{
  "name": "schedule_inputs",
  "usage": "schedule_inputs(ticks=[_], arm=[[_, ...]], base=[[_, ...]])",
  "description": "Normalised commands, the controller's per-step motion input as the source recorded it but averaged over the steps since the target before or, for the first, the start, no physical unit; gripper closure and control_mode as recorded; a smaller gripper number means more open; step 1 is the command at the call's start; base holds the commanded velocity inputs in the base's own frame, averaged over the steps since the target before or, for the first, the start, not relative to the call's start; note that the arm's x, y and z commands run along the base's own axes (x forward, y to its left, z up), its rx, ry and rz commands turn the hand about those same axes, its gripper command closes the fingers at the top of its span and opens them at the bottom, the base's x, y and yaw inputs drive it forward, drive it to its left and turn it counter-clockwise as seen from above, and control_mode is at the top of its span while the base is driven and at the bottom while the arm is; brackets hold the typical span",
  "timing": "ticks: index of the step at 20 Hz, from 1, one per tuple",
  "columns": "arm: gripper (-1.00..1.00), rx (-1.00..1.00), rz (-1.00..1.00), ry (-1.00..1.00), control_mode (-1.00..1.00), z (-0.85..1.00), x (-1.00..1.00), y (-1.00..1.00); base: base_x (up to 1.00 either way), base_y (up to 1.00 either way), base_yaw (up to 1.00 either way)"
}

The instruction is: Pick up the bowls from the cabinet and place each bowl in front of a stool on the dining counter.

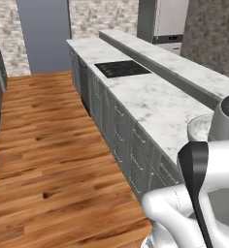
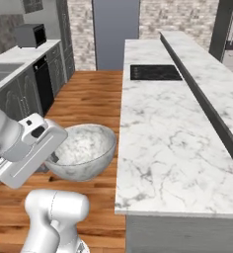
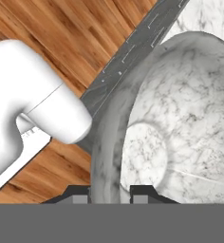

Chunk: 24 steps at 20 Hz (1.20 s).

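The pincer [image 3: 108,193] stands narrow, its two small dark fingertips [image 3: 79,194] closed on either side of the rim of a round grey-white marbled stone bowl [image 3: 180,123]. In the hand view the bowl's wall passes between the tips, one tip outside it and one inside, and the bowl's pale veined hollow spreads away to the right.

In the right base view the same bowl [image 2: 81,150] hangs in the air at the end of the white arm, gripped at its near left edge by the pincer [image 2: 53,157]. It is held roughly level with its mouth upward, above the brown plank floor [image 2: 89,99] and just beside the left edge of the lower white marble worktop [image 2: 163,133] with grey veins. It does not rest on any surface.

In the left base view a curve of the bowl [image 1: 200,130] shows behind the arm's grey wrist, at the near end of that worktop [image 1: 150,97].

A flat black cooktop [image 2: 154,72] is set into the worktop further along. Beyond it, along the far side, runs the long raised white marble dining counter [image 2: 207,74] on a plain grey base. Dark grey panelled base cabinets [image 1: 116,126] sit beneath the lower worktop. A dark microwave [image 2: 31,35] stands on another worktop across the aisle.
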Motion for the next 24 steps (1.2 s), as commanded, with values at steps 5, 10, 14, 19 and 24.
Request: schedule_inputs(ticks=[5, 10, 14, 19, 24], arm=[[1.0, 0.0, 0.0, 0.0, 1.0, 0.0, 0.0, 0.0], [1.0, 0.0, 0.0, 0.0, 1.0, 0.0, 0.0, 0.0], [1.0, 0.0, 0.0, 0.0, 1.0, 0.0, 0.0, 0.0], [1.0, 0.0, 0.0, 0.0, 1.0, 0.0, 0.0, 0.0], [1.0, 0.0, 0.0, 0.0, 1.0, 0.0, 0.0, 0.0]], base=[[-0.64, -0.47, -0.19], [-0.93, -0.45, -0.18], [-0.93, -0.42, -0.38], [-0.97, -0.21, -0.44], [-0.92, -0.06, -0.38]])
